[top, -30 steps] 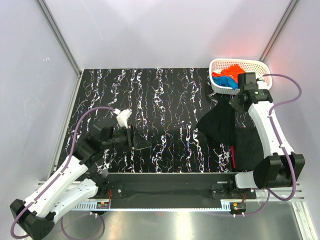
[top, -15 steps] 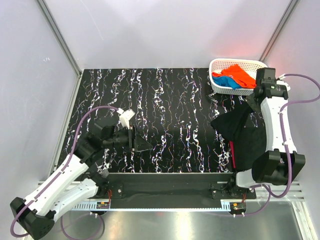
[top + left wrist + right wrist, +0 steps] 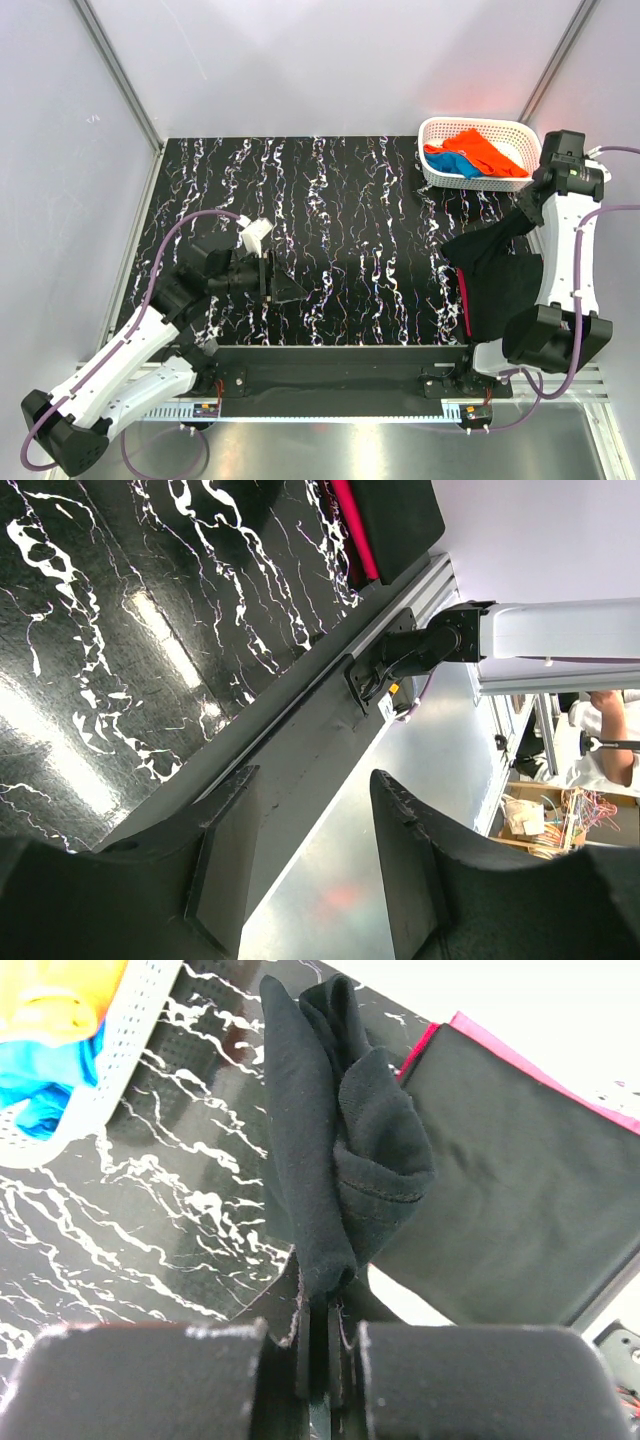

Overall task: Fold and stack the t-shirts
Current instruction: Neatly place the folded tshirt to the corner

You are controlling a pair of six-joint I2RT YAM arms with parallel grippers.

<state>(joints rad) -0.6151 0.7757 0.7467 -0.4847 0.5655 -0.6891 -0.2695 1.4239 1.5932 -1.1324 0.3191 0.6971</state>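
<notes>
Right gripper [image 3: 318, 1345] jaws pinched bunched black t-shirt [image 3: 330, 1140], cloth hanging directly beyond jaw tips; folded black-over-magenta stack [image 3: 520, 1180] lay right of jaws. Left gripper [image 3: 305, 810] jaws stood spread, table [image 3: 100, 630] near edge beyond them.

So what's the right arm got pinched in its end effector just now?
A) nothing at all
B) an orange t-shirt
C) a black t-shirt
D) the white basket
C: the right end effector is clamped on a bunched fold of the black t-shirt, while the orange t-shirt lies in the basket.
</notes>
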